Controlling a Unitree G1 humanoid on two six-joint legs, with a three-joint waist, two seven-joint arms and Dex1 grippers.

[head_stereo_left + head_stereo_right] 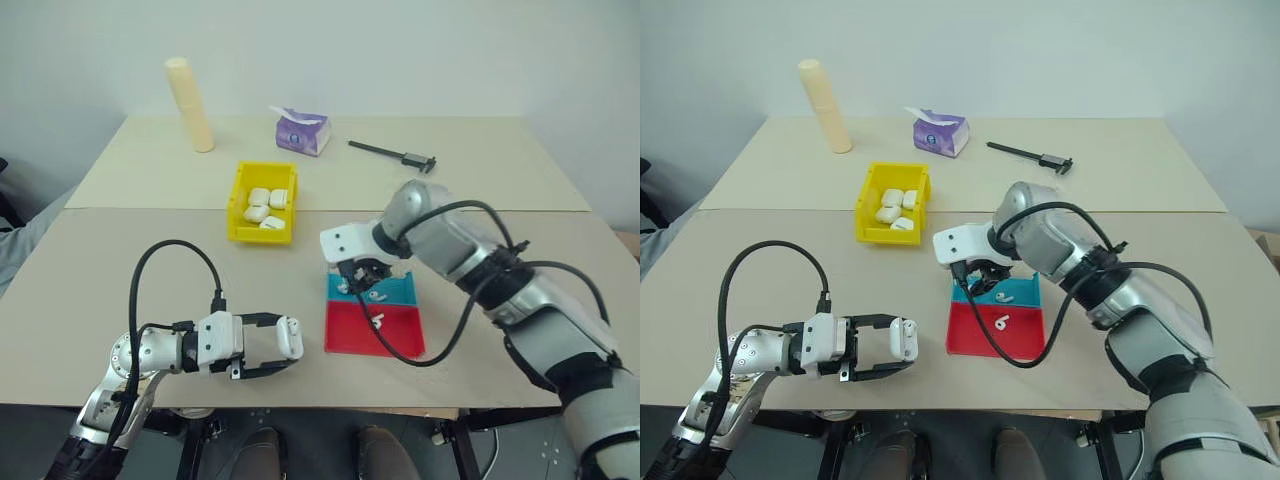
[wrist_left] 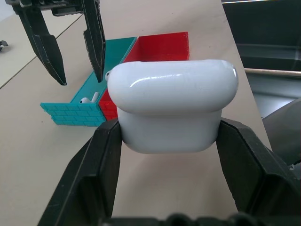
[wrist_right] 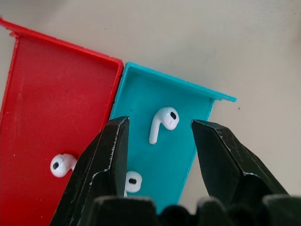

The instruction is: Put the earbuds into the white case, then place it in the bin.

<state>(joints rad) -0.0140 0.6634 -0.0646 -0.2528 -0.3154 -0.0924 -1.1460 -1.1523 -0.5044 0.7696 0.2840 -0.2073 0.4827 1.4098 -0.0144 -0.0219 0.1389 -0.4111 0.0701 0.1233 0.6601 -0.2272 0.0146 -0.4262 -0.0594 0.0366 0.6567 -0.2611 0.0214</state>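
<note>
While your left end effector point(image 1: 285, 345) hangs low over the near edge of the beige counter point(image 1: 480, 180), its two black fingers are pinched on the small glossy white rounded case point(image 2: 174, 110), lid open, as far as the wrist view lets you judge. Your right end effector point(image 3: 157, 141) points down over the teal half of the flat red-and-teal plastic tray point(image 1: 372, 318), fingers spread apart with one tiny white stemmed earbud point(image 3: 162, 123) between the tips, not touched. A second earbud point(image 3: 132, 181) lies in the teal half too, and a third point(image 3: 62, 165) in the red half. Farther back sits your bright yellow open-topped plastic bin point(image 1: 240, 195), holding several white cases point(image 1: 264, 205).
</note>
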